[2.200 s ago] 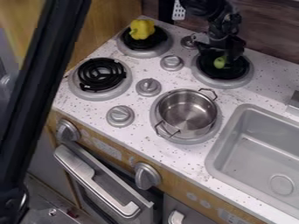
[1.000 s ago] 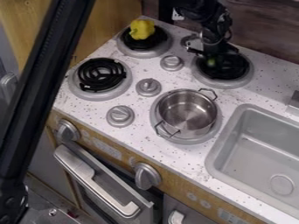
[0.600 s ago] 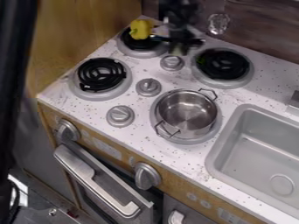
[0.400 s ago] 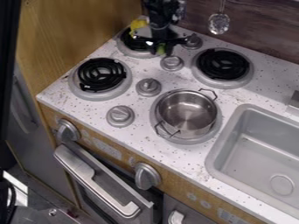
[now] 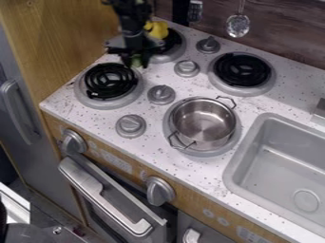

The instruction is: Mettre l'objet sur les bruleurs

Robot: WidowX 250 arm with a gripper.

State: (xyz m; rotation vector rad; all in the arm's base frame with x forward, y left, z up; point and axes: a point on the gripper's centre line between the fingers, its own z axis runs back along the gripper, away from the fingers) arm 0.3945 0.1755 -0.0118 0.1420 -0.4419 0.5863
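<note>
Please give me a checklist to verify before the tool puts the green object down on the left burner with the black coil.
1. Green object held by the tool: ok, it is between the fingers.
2. Left burner free to receive it: ok, nothing lies on the coil.
3. Object centred over that burner: not ok, it appears near the far right edge.
4. Object's height above the stove: cannot tell.
5. Metal pot away from the drop place: ok, it stands on another burner.
</note>
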